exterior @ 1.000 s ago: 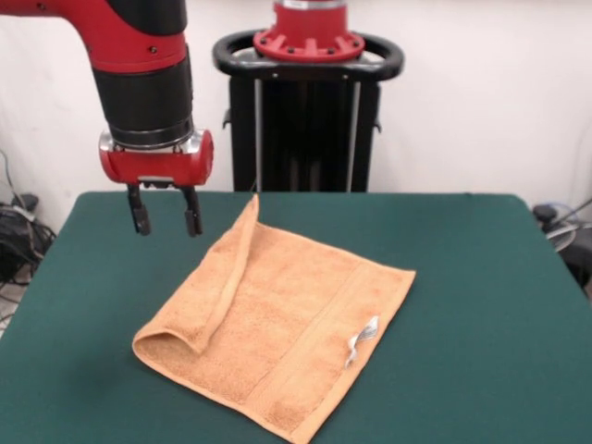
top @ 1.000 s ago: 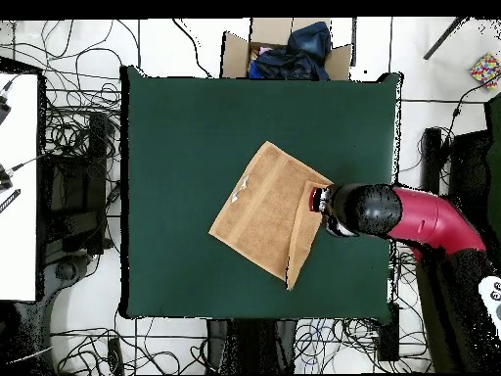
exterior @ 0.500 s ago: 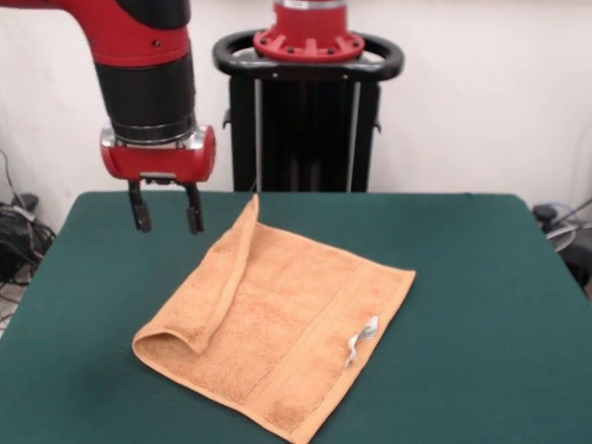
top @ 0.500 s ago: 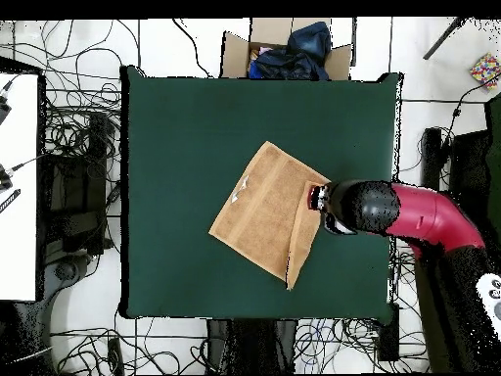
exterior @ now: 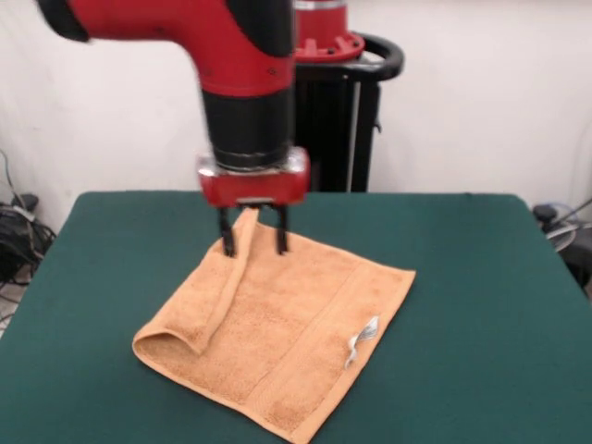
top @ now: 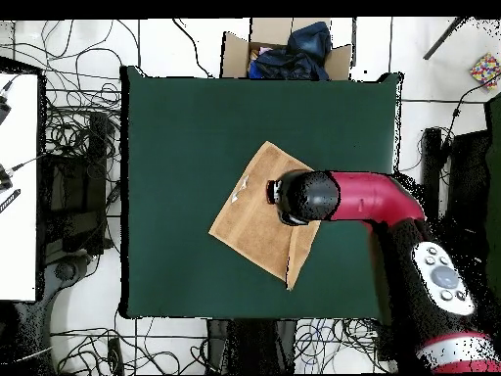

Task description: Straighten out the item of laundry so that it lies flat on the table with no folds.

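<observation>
The item of laundry (exterior: pixel 296 324), an orange-tan towel, lies on the green table (exterior: pixel 481 277) with its left edge folded over into a long flap (exterior: pixel 222 296). The flap rises to a peak at the far corner. A white tag (exterior: pixel 363 338) sits near the towel's right edge. My gripper (exterior: pixel 252 242) is open, and its two fingers (exterior: pixel 225 242) are above the middle of the towel. In the overhead view the red arm (top: pixel 362 201) covers part of the towel (top: pixel 254 220) and hides the gripper.
A cardboard box with dark cloth (top: pixel 289 49) sits beyond one table edge. Cables cover the floor around the table (top: pixel 176 127). A white desk (top: pixel 18 186) stands to one side in the overhead view.
The arm has swung from over the bare table left of the towel to above the middle of the towel. The gripper stays open. The towel has not moved.
</observation>
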